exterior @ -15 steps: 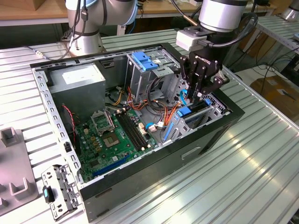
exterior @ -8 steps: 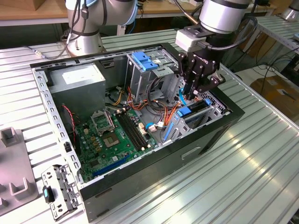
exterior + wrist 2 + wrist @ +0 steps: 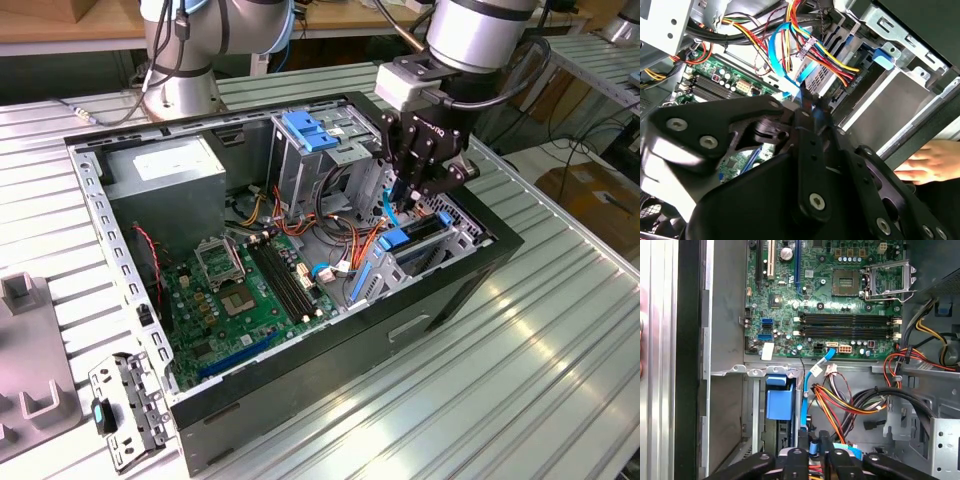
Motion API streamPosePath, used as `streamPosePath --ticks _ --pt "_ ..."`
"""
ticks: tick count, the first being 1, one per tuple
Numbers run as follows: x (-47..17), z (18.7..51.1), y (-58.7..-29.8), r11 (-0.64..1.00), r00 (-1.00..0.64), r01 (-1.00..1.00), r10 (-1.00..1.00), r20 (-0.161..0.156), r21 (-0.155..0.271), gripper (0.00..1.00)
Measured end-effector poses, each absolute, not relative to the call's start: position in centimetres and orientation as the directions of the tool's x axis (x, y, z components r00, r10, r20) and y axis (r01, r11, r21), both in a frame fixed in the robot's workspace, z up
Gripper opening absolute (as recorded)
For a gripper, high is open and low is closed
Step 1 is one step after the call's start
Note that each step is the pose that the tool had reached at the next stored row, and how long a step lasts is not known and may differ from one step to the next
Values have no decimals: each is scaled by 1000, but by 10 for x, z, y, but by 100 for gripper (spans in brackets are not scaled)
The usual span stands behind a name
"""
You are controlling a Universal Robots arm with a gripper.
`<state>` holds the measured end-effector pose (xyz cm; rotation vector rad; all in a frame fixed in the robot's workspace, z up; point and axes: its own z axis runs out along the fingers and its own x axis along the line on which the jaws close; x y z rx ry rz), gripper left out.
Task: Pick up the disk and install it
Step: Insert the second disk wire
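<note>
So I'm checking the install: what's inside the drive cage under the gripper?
Under the gripper, the drive cage holds the disk with its blue rail, cables running to it. The cage walls hide its lower part.

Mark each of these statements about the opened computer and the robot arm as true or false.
1. The computer case lies open with its motherboard showing. True.
2. The gripper hangs over the processor socket. False: it hangs over the drive bay at the exterior view's right.
3. The disk lies on the table outside the case. False: it sits inside the case, below the gripper.
4. A person's hand shows beside the case in the second wrist view. True.
</note>
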<state>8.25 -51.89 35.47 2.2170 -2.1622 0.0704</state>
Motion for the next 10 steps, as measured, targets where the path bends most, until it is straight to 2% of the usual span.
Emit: streamPosePath --ticks 1,10 --pt "82 355 -519 -25 25 -1000 -998 63 0 16" --pt "82 355 -527 -26 26 -1000 -998 63 -1 16"
